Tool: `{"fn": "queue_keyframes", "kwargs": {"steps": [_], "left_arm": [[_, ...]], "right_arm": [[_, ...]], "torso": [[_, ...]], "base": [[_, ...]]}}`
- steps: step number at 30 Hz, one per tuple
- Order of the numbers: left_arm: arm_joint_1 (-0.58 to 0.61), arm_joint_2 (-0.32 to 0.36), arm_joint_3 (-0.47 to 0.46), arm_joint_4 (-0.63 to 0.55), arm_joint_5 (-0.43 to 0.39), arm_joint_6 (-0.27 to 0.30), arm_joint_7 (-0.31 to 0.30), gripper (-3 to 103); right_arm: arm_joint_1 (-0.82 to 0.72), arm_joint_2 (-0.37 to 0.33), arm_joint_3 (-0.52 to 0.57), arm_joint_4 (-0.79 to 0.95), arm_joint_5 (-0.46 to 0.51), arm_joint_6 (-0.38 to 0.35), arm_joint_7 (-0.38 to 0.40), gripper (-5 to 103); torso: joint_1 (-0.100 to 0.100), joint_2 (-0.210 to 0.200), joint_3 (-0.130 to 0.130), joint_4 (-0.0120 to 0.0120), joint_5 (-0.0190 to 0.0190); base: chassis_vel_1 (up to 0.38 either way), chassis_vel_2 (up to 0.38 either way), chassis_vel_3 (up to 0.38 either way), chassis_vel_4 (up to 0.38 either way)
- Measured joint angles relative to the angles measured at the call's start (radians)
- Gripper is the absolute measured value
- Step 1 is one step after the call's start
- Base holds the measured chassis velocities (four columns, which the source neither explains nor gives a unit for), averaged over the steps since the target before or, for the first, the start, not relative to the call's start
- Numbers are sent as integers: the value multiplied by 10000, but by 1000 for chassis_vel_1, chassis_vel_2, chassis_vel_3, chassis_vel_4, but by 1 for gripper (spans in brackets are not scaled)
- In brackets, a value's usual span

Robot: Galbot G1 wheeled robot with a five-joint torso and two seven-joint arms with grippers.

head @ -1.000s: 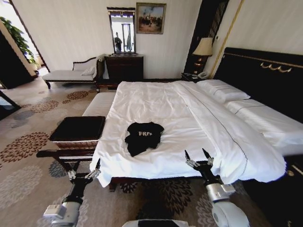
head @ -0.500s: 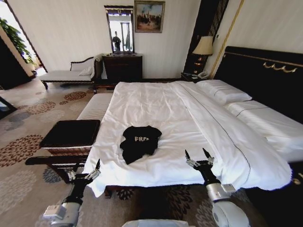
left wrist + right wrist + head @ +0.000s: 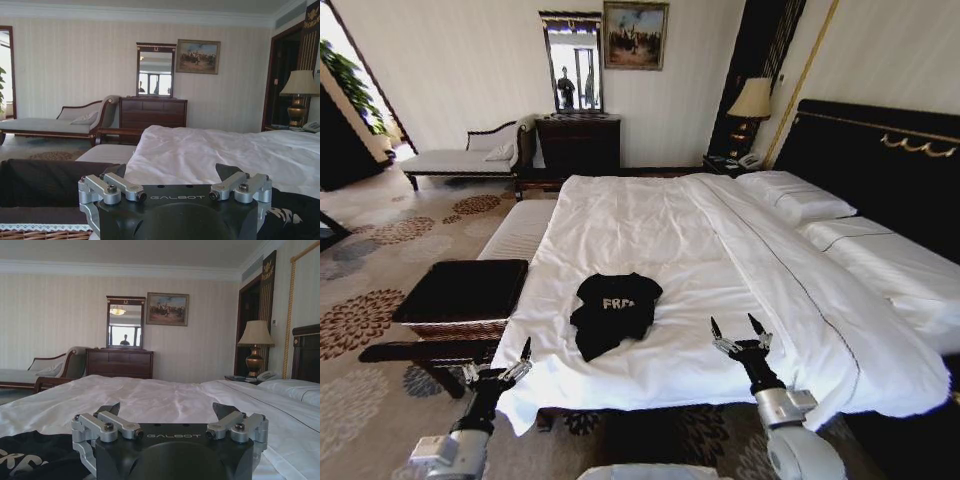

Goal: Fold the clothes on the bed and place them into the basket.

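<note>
The left tool (image 3: 498, 358) hangs just off the bed's near left corner, its fingers spread wide and holding nothing; the right tool (image 3: 740, 334) hovers over the near edge of the bed (image 3: 650, 215), also wide and empty. Between them, a little further in on the white duvet, lies the black T-shirt (image 3: 610, 312), crumpled and not yet folded. To the left, beside the bed, stands the basket (image 3: 455, 298), well apart from the shirt.

The shirt's long axis seems to run from the near left to the far right, slightly slanted to the bed's edge, with the white lettering facing up near its upper part; which end is the collar I cannot tell, since the cloth is bunched.

The risks, as I judge them: because the shirt is rumpled, a pinch could take several layers or catch the duvet underneath, dragging the bedding along. The left tool is held well above the mattress edge and the overhanging sheet, but a careless reach down could snag that hanging cloth
</note>
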Motion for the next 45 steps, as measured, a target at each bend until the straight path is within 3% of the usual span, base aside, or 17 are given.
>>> {"fn": "queue_keyframes", "kwargs": {"steps": [18, 20, 29, 33, 34, 37, 39, 40, 42, 43, 45], "left_arm": [[2, -34, 36, 108, 11, -19, 6, 103], [21, -25, 20, 126, -17, -31, 10, 99], [46, -37, 19, 180, -48, -45, 16, 99], [87, -25, -32, 558, -305, -19, 12, 100], [87, -25, -32, 558, -305, -19, 12, 100], [174, 36, -110, 992, -584, -11, 3, 100], [220, 44, -122, 1073, -598, -16, 7, 100], [220, 44, -122, 1073, -598, -16, 7, 100], [320, -14, -129, 1112, -585, -42, 43, 100], [320, -14, -129, 1112, -585, -42, 43, 100], [400, -76, -103, 1112, -521, -66, 68, 100]], "right_arm": [[24, 40, -33, -102, -43, -53, 22, 100], [27, 47, -48, -123, -44, -53, 24, 100], [48, -2, -110, -145, 173, -199, 109, 100], [175, -268, -372, 99, 1768, -1621, 549, 100], [175, -268, -372, 99, 1768, -1621, 549, 100], [815, -902, -671, 197, 3343, -3067, 852, 100], [1247, -1309, -832, 191, 4229, -3690, 934, 100], [1247, -1309, -832, 191, 4229, -3690, 934, 100], [2374, -2195, -1175, 21, 6665, -5263, 1159, 100], [2374, -2195, -1175, 21, 6665, -5263, 1159, 100], [3605, -2704, -1631, -435, 8555, -6394, 1500, 100]], "torso": [[-1, 0, -1, 0, -3], [0, 0, 0, 0, 0], [3, -1, 1, 0, 0], [2, 0, 0, -2, -3], [2, 0, 0, -2, -3], [-3, 1, -1, -1, -1], [-3, 2, -1, 0, -2], [-3, 2, -1, 0, -2], [0, 0, 0, 1, -1], [0, 0, 0, 1, -1], [1, 0, 1, 2, 1]], "base": [[-100, 30, 104, -28], [-141, 4, 166, -10], [-117, 12, 119, -20], [0, 0, 0, 0], [0, 0, 0, 0], [0, 0, 0, 0], [0, 0, 0, 0], [0, 0, 0, 0], [0, 0, 0, 0], [0, 0, 0, 0], [0, 0, 0, 0]]}}
